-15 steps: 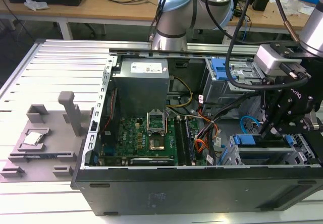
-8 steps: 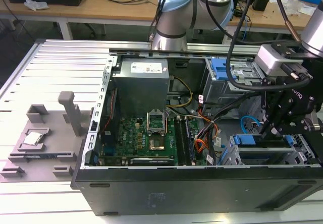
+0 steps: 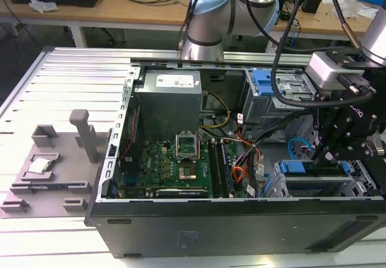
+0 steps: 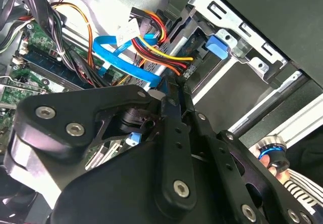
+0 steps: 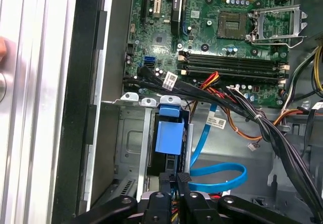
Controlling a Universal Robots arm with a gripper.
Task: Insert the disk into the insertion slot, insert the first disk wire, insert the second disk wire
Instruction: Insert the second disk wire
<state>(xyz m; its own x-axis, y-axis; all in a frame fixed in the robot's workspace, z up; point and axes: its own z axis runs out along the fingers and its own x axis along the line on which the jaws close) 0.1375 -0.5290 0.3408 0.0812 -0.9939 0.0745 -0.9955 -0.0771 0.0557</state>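
My gripper (image 3: 318,153) hangs inside an open computer case (image 3: 241,232), low over the drive cage (image 3: 313,186) in the corner farthest from the power supply (image 3: 167,102). In both wrist views its two black fingers (image 5: 175,183) are pressed close together with almost no gap; they look clenched, but I cannot tell whether a plug is pinched between them.

The disk (image 5: 169,133), in its blue carrier, already sits in the insertion slot (image 5: 133,148), so that step looks finished. The first disk wire (image 4: 161,50), a red, orange and black bundle, runs right beside my fingertips. The second disk wire (image 5: 222,176), a flat light blue cable, loops just beside the disk, between it and the motherboard (image 5: 227,37).

Doing this well, I judge, means squaring the plug to the disk's connector, pressing straight, and avoiding the blue loop.
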